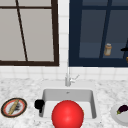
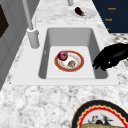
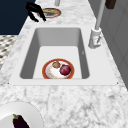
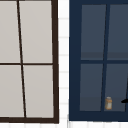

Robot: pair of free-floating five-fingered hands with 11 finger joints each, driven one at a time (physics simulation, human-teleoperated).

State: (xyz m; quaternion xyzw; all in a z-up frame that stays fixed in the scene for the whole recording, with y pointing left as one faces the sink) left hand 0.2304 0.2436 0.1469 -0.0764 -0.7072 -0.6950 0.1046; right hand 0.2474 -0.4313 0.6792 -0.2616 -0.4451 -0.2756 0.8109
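Because it looks glazed and stiff, the plate [image 2: 57,66] on the floor of the sink [image 2: 70,35] is probably slippery and breakable. It is best gripped at its rim and kept level, since the red fruit [image 2: 62,55] and the brown lump [image 2: 71,63] on it may roll. The left hand [image 2: 110,57] hangs over the sink's front left corner with its fingers loosely apart, holding nothing. The right hand [image 1: 124,49] floats high to the right of the sink, and I cannot tell its state.

There are three plates: this one, a patterned plate [image 1: 3,108] left of the sink, and a white plate [image 1: 116,117] with one eggplant [image 1: 123,108] to its right. There is one faucet [image 1: 68,77].
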